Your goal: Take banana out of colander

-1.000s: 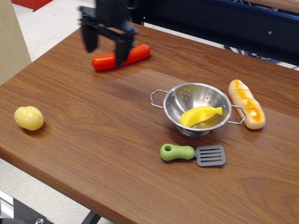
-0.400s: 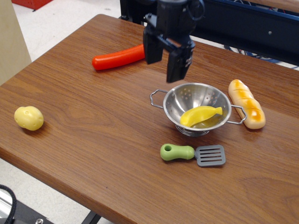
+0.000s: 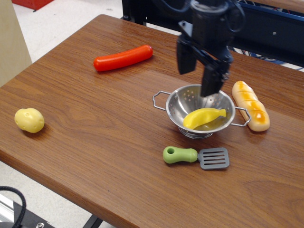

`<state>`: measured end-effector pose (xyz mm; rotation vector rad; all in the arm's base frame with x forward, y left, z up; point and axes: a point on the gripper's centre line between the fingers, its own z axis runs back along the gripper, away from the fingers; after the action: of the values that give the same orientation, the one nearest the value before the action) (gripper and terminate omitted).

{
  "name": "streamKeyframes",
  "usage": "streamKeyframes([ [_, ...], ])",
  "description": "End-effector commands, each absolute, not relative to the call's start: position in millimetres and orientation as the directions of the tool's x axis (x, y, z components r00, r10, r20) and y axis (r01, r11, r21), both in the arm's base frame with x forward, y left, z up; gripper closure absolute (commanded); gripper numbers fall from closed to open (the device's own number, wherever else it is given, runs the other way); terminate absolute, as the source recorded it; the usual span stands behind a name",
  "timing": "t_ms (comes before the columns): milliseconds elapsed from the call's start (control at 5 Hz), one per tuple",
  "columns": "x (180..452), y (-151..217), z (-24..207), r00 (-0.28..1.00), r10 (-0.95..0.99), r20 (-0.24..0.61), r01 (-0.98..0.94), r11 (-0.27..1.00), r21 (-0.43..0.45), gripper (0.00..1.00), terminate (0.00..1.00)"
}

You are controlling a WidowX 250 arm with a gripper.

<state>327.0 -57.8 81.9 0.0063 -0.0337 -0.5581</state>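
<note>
The bright yellow banana (image 3: 203, 117) lies inside the shiny steel colander (image 3: 180, 107) at the right middle of the table. My black gripper (image 3: 197, 80) hangs open and empty just above the colander's far rim. Its right finger (image 3: 210, 80) hides part of the rim. It does not touch the banana.
A red sausage (image 3: 122, 58) lies at the back left. A pale yellow potato (image 3: 29, 119) sits near the left edge. A bread loaf (image 3: 251, 111) lies right of the colander. A green-handled grey spatula (image 3: 195, 156) lies in front of it.
My gripper has travelled right from over the sausage to above the colander's far rim, staying open. The objects have not moved.
</note>
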Motion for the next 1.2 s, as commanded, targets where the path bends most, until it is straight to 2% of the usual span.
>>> streamKeyframes([
  [0,328.3,-71.9,73.9,0.853,-0.517,0.066,0.516,0.856,0.033,0.00,0.00],
  [200,325.8,-74.3,65.0,0.850,-0.521,0.073,0.517,0.853,0.066,0.00,0.00],
  [1000,318.2,-80.6,33.8,0.854,-0.519,0.033,0.517,0.854,0.063,0.00,0.00],
])
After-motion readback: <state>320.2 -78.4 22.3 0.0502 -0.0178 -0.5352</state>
